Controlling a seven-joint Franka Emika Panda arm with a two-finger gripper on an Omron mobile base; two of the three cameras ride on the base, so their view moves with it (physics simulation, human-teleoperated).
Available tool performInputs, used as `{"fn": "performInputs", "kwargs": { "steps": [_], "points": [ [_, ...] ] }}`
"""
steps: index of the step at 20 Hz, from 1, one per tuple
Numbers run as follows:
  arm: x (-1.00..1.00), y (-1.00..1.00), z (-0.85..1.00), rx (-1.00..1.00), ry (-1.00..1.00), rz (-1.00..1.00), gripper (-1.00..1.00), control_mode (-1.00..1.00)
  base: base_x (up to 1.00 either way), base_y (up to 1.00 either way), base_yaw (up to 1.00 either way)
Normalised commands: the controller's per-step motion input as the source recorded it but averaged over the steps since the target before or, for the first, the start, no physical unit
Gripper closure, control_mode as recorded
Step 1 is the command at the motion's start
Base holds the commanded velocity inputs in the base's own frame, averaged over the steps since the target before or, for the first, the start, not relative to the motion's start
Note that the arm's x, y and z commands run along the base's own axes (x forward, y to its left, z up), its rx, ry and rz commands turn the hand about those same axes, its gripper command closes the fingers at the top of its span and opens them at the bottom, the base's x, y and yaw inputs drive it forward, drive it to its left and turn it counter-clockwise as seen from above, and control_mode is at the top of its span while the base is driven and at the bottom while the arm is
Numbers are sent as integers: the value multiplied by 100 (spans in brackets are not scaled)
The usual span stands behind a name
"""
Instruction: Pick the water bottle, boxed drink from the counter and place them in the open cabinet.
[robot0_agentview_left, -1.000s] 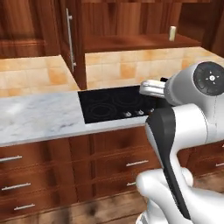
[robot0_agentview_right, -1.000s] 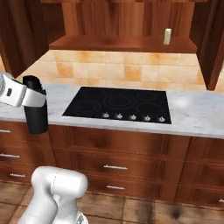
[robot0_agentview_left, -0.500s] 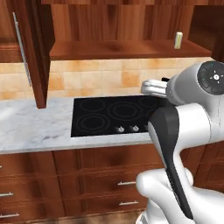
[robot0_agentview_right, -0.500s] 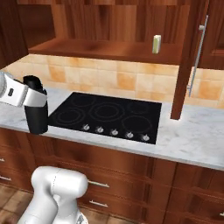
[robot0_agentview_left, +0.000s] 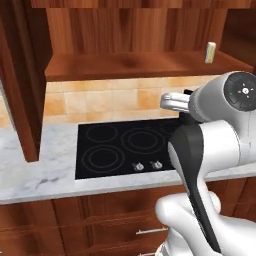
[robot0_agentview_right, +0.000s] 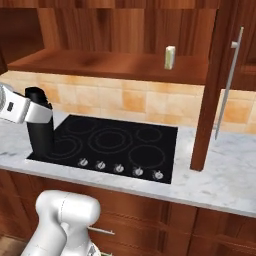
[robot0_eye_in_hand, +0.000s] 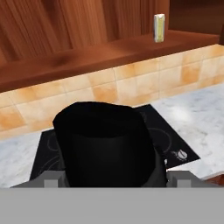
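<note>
Robot arm (robot0_agentview_left: 220, 150), lower right of the left base view: glossy white rounded shells; a dark charcoal tapering panel along the link; one round dark grey joint cap, ringed with small pale marks, at the upper right. Lower left of the right base view: a white bulbous base link (robot0_agentview_right: 62, 220).

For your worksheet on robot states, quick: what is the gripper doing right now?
Gripper: closed on the black water bottle, carried upright in front of the cooktop.
</note>
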Motion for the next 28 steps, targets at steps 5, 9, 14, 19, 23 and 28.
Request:
{"fn": "performInputs", "kwargs": {
  "steps": [5, 9, 14, 19, 23, 28],
  "points": [
    [0, 0, 0, 0, 0, 0, 100, 100, 18, 3, -28],
    [0, 0, 0, 0, 0, 0, 100, 100, 24, 17, -29],
    [0, 0, 0, 0, 0, 0, 100, 100, 58, 23, -20],
    [0, 0, 0, 0, 0, 0, 100, 100, 93, 15, -11],
    [0, 0, 0, 0, 0, 0, 100, 100, 7, 2, -1],
    [0, 0, 0, 0, 0, 0, 100, 100, 0, 0, 0]
  ]
}}
